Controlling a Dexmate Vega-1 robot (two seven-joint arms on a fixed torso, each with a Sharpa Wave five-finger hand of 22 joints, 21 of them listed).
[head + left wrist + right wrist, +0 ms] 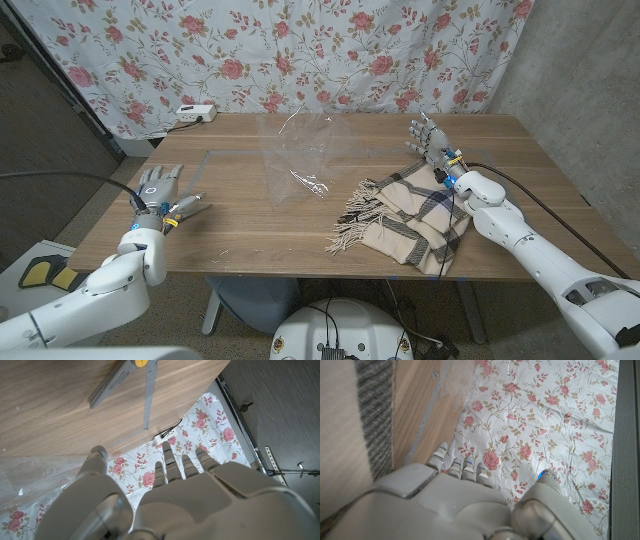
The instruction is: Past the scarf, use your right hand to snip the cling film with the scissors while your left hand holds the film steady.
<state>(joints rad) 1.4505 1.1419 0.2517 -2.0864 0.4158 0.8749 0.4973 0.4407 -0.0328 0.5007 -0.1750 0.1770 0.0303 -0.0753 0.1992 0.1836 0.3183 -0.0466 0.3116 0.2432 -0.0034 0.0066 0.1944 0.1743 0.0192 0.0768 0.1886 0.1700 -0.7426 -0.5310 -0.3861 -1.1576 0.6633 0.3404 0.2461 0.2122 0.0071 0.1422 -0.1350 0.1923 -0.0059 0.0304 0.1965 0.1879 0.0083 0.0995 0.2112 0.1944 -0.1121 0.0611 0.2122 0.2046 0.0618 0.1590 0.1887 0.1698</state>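
Observation:
The clear cling film (pixel 300 155) lies spread on the middle of the wooden table (pixel 250 240), with a crumpled ridge near its front. A beige plaid scarf (pixel 410 215) with fringes lies bunched to its right. Grey scissors (pixel 186 210) with a yellow pivot lie on the table at the left. My left hand (pixel 158 190) hovers just beside the scissors, fingers spread, holding nothing. My right hand (pixel 430 145) stands upright over the scarf's far end, fingers apart and empty. The scarf's striped edge (pixel 372 415) runs right beside that hand.
A floral curtain (pixel 300 50) hangs behind the table. A white power strip (pixel 195 112) sits at the far left edge. A grey chair seat (pixel 250 300) shows below the front edge. Film (pixel 25 475) reaches close to the left hand.

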